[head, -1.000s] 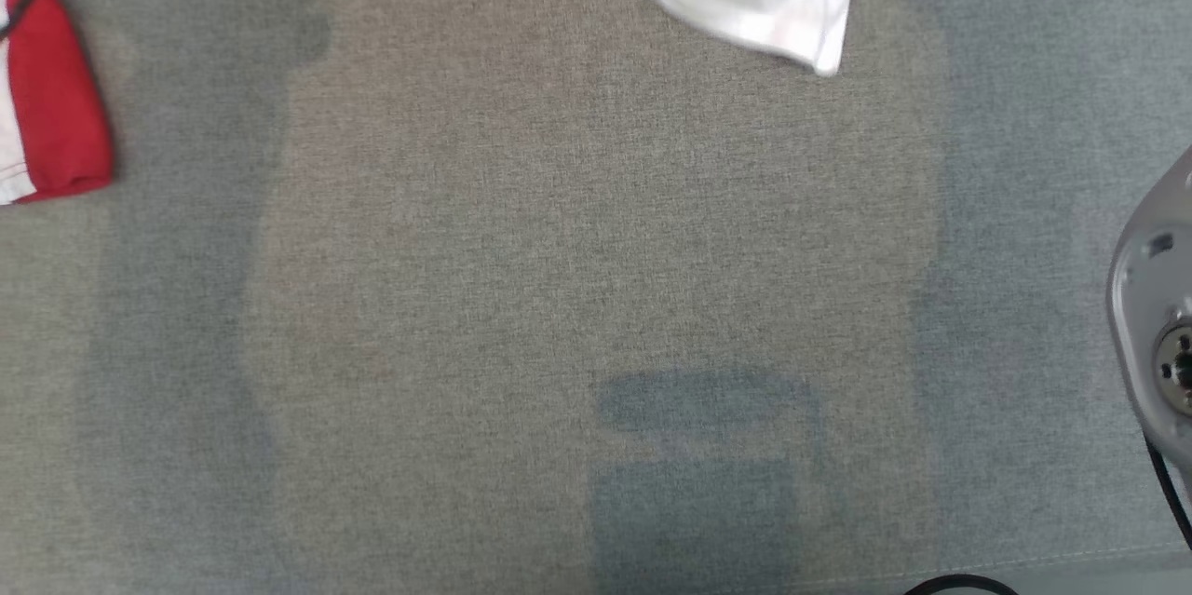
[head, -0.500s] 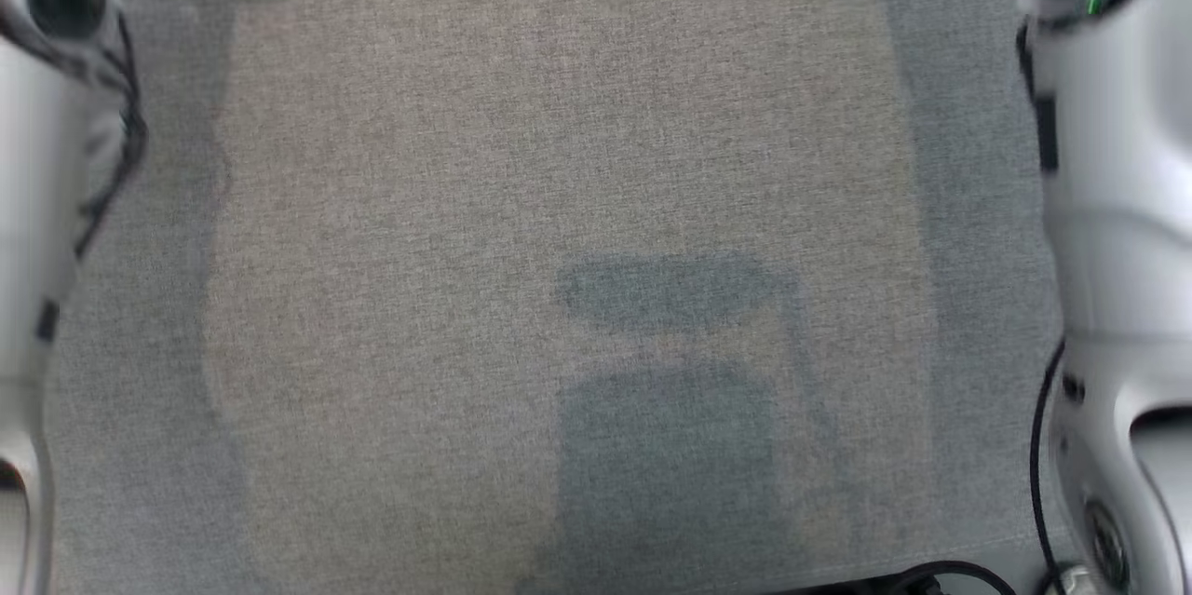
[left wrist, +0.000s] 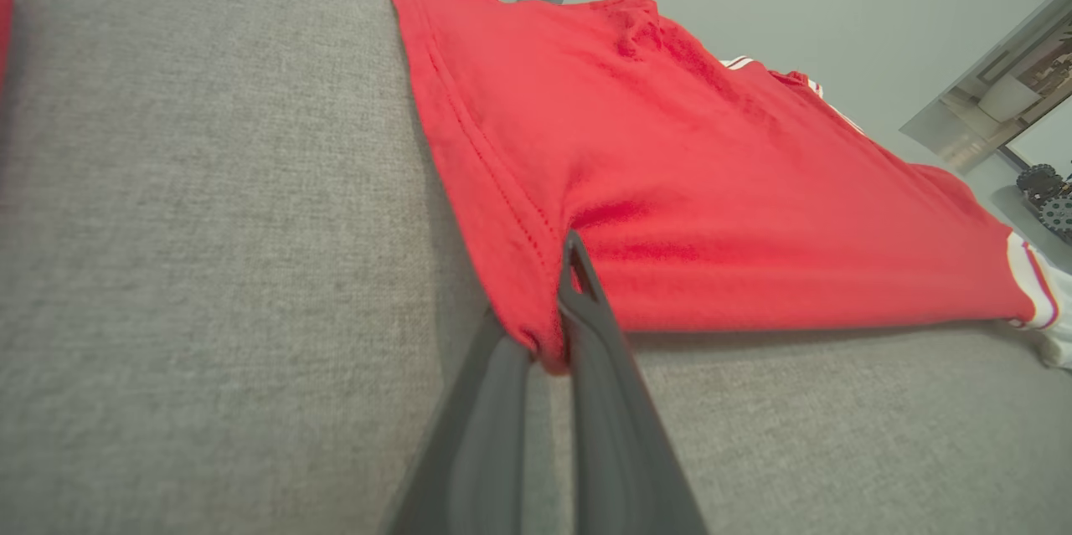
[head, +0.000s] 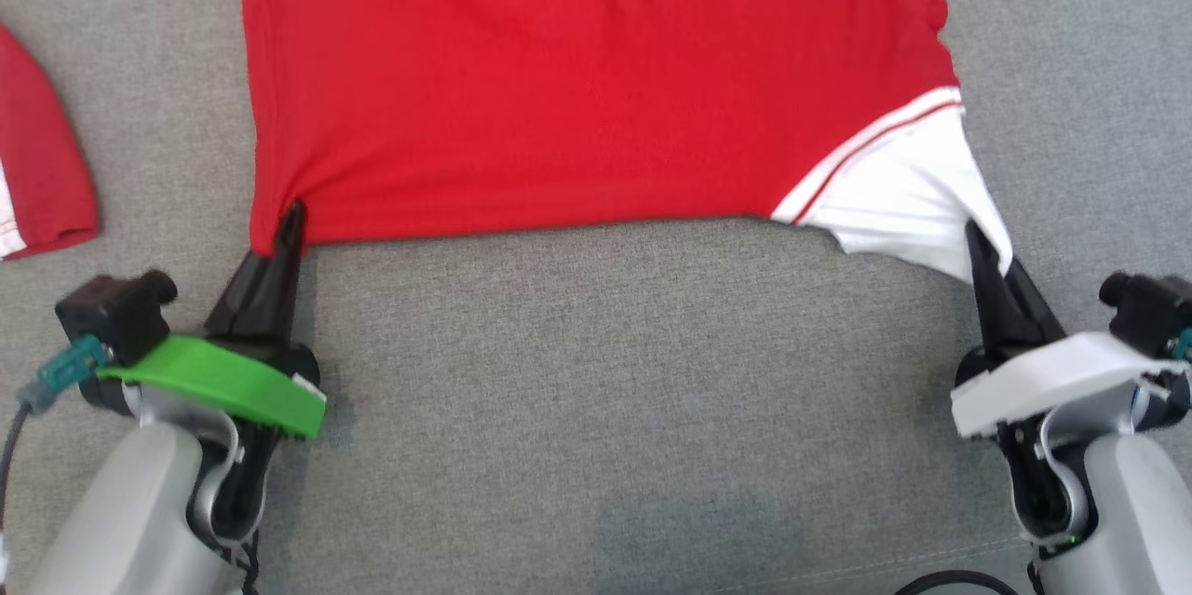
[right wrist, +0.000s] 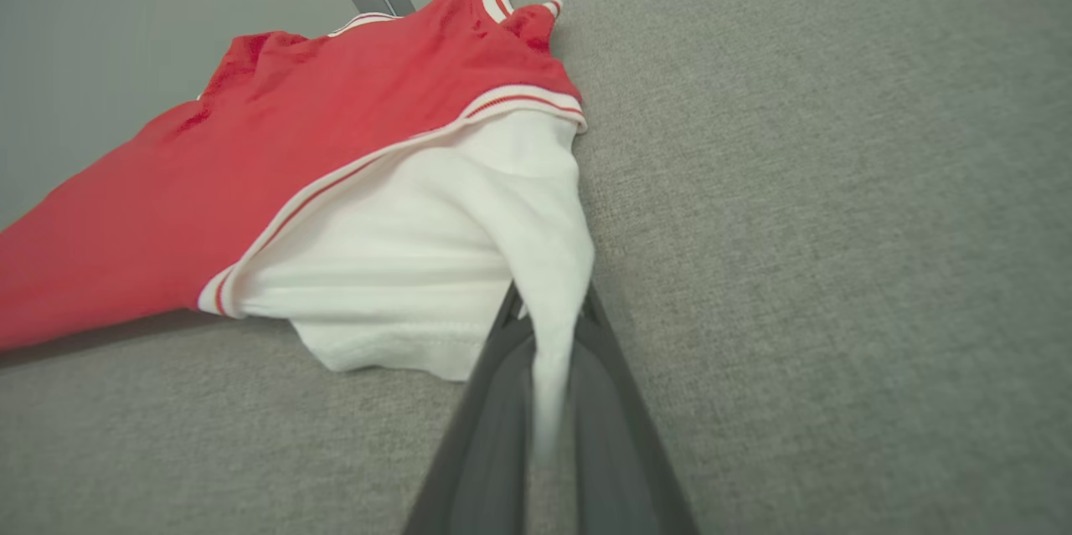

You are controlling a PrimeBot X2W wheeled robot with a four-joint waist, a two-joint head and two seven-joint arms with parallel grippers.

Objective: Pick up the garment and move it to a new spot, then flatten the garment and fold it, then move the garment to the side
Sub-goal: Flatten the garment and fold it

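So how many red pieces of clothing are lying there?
2. A red-and-white shirt spread across the middle, pinched by the left gripper and right gripper; another red piece at the left edge, cut off, so more may be hidden.

The red knit garment (head: 577, 83) has a white corner panel edged with red-and-white stripes. The woven fabric surface (head: 605, 390) is plain heathered grey.

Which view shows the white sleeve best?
Right wrist view: the white sleeve lies mid-picture, its corner pinched in the right gripper. Head view shows it from above, smaller; left wrist view catches a sliver at its right edge.
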